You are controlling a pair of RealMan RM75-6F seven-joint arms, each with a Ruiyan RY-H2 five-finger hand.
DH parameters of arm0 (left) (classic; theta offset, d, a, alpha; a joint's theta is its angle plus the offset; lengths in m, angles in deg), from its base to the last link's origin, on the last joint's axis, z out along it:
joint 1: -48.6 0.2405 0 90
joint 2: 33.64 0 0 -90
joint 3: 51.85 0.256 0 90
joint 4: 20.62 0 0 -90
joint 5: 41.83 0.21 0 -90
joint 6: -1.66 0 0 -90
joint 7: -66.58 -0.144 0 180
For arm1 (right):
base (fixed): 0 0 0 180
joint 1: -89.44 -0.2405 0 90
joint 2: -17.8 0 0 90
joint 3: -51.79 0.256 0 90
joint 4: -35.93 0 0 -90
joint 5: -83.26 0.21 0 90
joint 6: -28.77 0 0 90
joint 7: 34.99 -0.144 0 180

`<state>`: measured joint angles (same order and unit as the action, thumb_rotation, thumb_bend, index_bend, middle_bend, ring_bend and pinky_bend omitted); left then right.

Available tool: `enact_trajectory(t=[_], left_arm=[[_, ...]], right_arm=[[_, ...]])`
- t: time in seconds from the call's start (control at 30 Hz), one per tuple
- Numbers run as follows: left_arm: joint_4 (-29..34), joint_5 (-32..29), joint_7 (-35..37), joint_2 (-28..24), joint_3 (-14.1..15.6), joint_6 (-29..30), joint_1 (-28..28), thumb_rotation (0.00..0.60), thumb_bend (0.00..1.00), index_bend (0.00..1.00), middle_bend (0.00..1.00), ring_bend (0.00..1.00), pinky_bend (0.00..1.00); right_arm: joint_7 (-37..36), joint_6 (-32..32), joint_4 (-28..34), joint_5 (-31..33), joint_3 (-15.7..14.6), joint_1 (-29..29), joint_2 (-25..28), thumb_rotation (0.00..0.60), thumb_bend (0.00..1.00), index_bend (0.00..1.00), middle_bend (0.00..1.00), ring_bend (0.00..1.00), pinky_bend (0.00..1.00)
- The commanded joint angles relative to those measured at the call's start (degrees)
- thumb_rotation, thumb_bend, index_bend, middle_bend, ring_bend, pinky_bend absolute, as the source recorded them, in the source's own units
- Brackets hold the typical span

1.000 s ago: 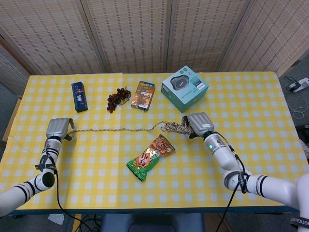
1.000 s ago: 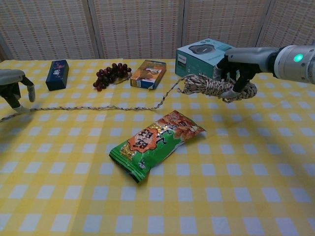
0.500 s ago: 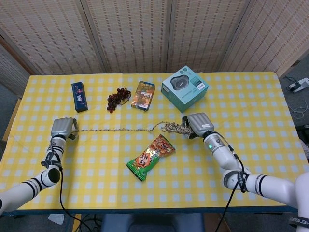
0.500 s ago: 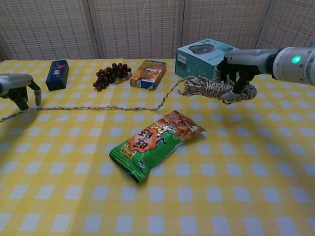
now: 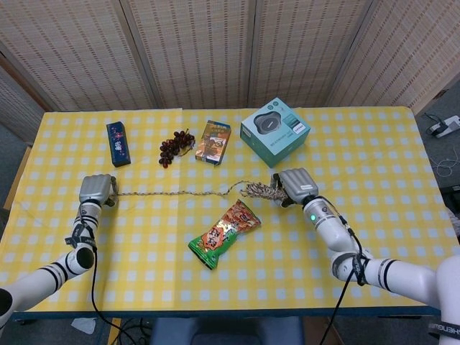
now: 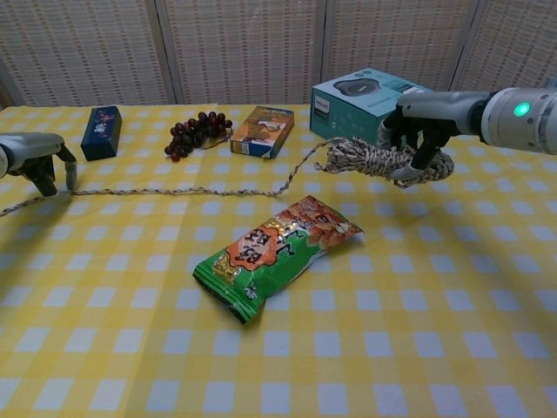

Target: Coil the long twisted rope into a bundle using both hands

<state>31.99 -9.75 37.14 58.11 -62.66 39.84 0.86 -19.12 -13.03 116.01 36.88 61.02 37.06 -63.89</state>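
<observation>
Woven reed screens back the counter (image 5: pixel 374 215), which wears a yellow checked cloth. Reaching in from the right edge, the right arm angles toward the centre, and the right hand (image 6: pixel 416 135) hangs palm-down with its fingers curled around the coiled end of the rope (image 6: pixel 261 189), holding that bundle beside the teal box (image 5: pixel 274 131). From there the rope's free length runs left along the cloth to the left hand (image 5: pixel 96 190), held low near the left edge with its fingers bent downward over the strand; whether they actually pinch it cannot be told. Below the rope lies a green snack bag (image 6: pixel 274 252)
</observation>
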Motion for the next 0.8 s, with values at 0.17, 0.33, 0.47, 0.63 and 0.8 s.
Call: enact_trajectory(t=[0.17, 0.33, 0.47, 0.63, 0.8], left_arm=[[-1.1, -0.8, -0.2, 0.9, 0.0, -0.2, -0.4, 0.600, 0.36, 0.65, 1.00, 1.00, 1.00], [-2.4, -0.8, -0.2, 1.7, 0.0, -0.3, -0.6, 0.600, 0.36, 0.69, 1.00, 1.00, 1.00], [-3.1, -1.7, -0.8, 2.1, 0.0, -0.7, -0.8, 0.600, 0.36, 0.70, 1.00, 1.00, 1.00], [-3.5, -2.6, -1.8, 2.4, 0.2, -0.8, -1.0, 0.600, 0.36, 0.71, 1.00, 1.00, 1.00], [-3.2, -3.8, -2.9, 2.2, 0.4, -1.3, -1.2, 0.600, 0.36, 0.72, 1.00, 1.00, 1.00]], right_arm=[[-0.1, 0.2, -0.5, 0.0, -0.1, -0.2, -0.3, 0.600, 0.62, 0.74, 0.60, 0.51, 0.61], [-0.3, 0.3, -0.8, 0.0, -0.1, -0.1, -0.5, 0.600, 0.62, 0.74, 0.60, 0.51, 0.61], [-0.4, 0.4, -1.2, -0.1, -0.3, -0.1, -0.6, 0.600, 0.62, 0.74, 0.60, 0.51, 0.61], [-0.8, 0.6, -1.6, -0.2, -0.3, 0.0, -0.8, 0.600, 0.62, 0.74, 0.60, 0.51, 0.61], [-1.3, 0.6, -1.6, -0.5, -0.1, 0.1, -0.8, 0.600, 0.62, 0.74, 0.60, 0.51, 0.61]])
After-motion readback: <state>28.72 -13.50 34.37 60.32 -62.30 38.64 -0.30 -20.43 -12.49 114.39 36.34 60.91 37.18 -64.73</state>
